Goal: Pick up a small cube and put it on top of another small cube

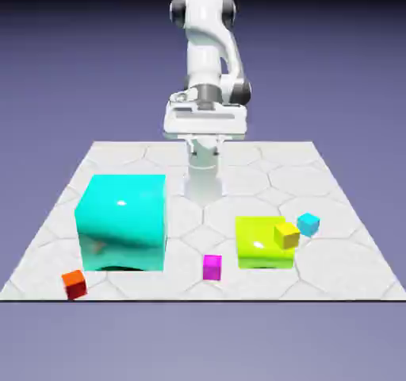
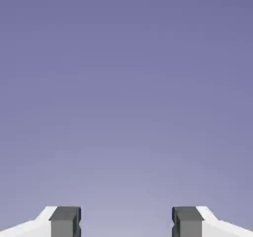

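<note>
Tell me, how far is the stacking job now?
Nothing looks done: the pink cube sits on the table, apart from the orange cube. Nothing is in hand: the claw is open and empty, seeing only backdrop. Left: pick up the pink cube and put it on the orange one.

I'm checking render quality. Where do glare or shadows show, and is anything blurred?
Exterior view: white glare spots on the big cyan block and lime block, no clear shadows under the cubes, all sharp. Hand view: only smooth backdrop, open tool crisp.
</note>
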You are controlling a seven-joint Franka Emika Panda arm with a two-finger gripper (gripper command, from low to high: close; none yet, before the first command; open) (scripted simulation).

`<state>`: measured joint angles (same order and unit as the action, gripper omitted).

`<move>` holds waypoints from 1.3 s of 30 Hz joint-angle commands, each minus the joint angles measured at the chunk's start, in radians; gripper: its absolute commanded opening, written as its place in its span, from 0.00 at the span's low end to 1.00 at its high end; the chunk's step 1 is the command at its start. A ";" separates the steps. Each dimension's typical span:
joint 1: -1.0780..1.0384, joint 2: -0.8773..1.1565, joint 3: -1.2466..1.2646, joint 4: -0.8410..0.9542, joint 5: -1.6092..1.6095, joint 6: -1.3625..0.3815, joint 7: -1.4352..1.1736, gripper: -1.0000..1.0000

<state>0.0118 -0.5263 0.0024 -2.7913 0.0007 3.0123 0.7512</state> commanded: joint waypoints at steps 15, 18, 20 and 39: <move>-0.003 0.544 0.030 0.233 0.009 -0.307 0.127 0.50; -0.003 0.652 0.036 0.280 0.011 -0.369 0.152 0.50; -0.004 0.725 0.040 0.311 0.012 -0.409 0.169 0.50; -0.047 0.826 -0.055 0.463 0.068 -0.510 0.120 0.00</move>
<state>-0.0358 0.2992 -0.0519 -2.3284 0.0704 2.5027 0.8695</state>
